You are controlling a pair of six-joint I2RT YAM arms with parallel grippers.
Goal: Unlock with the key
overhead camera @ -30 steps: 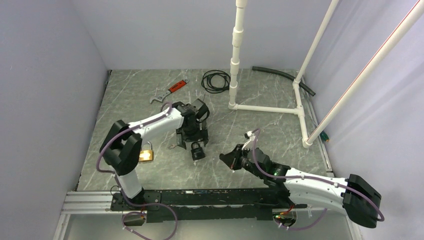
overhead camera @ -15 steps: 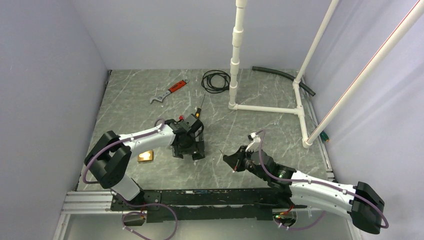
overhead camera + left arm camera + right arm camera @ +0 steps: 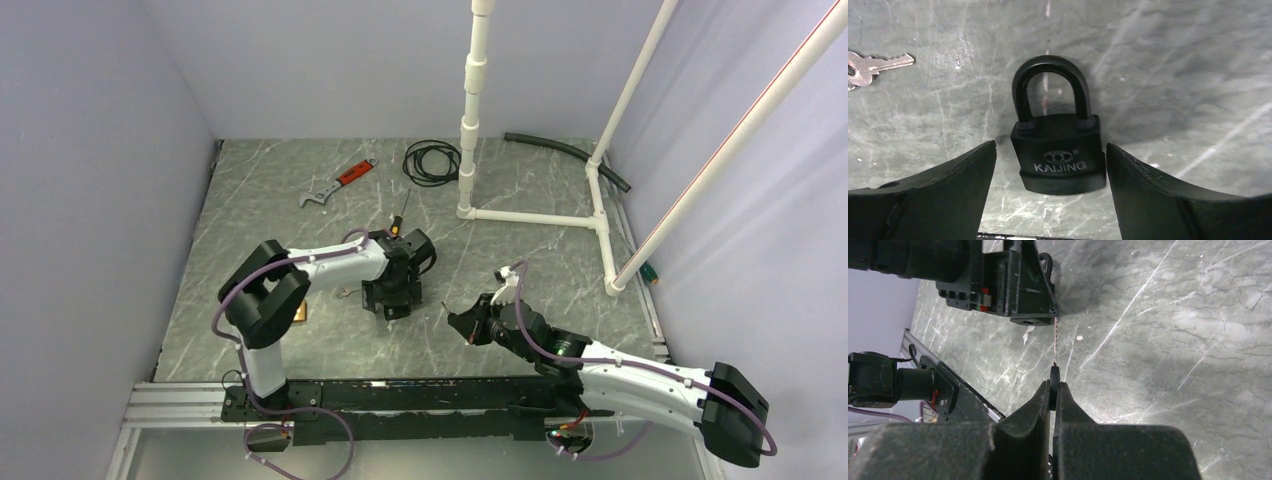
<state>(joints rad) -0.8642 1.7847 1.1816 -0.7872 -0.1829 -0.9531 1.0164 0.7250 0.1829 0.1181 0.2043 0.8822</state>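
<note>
Left tool [image 3: 1049, 165] sat low on the counter [image 3: 520, 260], jaws spread, one finger either side of the black padlock [image 3: 1058, 145]. Nothing was clamped. The right finger was just beside the lock body, maybe touching; could not tell. Padlock lay flat with its shackle seated, pointing away from the wrist. Its keyhole face was in view below the tool's fingers.

Right tool [image 3: 1054, 385] was pinched tight on the head of the key [image 3: 1055, 347]. The blade was edge-on and aimed at the left tool, with open counter between them.

Risks, as judged:
- The lock looked off-centre between the fingers, so an uneven close could skid or twist it on the smooth stone
- The key was held only by a thin head, so a push into a misaligned keyhole could swivel it in the pinch or knock it loose
- The keyhole sat near the left tool's body, which leaves little room for the key to approach and makes a collision between the arms possible
- A spare key [image 3: 875, 67] lay loose to the lock's left and could be swept aside

Surface was grey marbled counter, scuffed and faintly glossy. Plain pale walls stood on three sides. A brass padlock [image 3: 297, 312] lay half hidden by the left arm. Farther back were a red-handled wrench [image 3: 338, 182], a coiled cable [image 3: 431, 162], a white pipe frame [image 3: 470, 130] and a black hose [image 3: 565, 152]
</note>
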